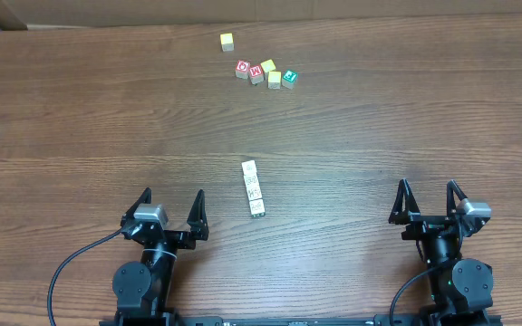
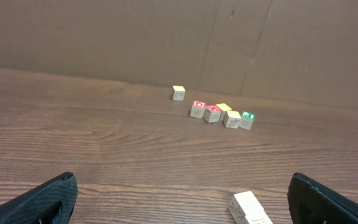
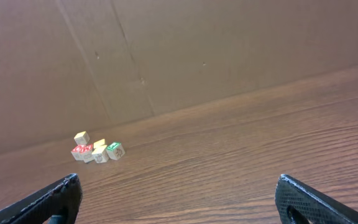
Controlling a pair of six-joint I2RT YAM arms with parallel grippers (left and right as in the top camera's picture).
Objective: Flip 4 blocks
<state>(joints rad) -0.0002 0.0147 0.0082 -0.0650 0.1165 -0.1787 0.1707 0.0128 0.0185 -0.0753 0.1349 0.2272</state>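
Row of 4 pale blocks (image 1: pixel 253 188) end to end on the desk (image 1: pixel 80 118), left fingers (image 1: pixel 198 210) and right fingers (image 1: pixel 401 201) spread wide open, holding nothing, coloured cubes (image 1: pixel 263 71) clustered beyond.

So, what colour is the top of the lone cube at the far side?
The lone cube has a yellow top; the overhead view shows it best.

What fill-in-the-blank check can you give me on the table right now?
The pale blocks lie in one row of ___. Of the left gripper and right gripper, the row lies nearer the ___ one. Both grippers stand ___. The lone cube beyond the coloured cluster has a ___ top.
Missing: four; left; open; yellow.
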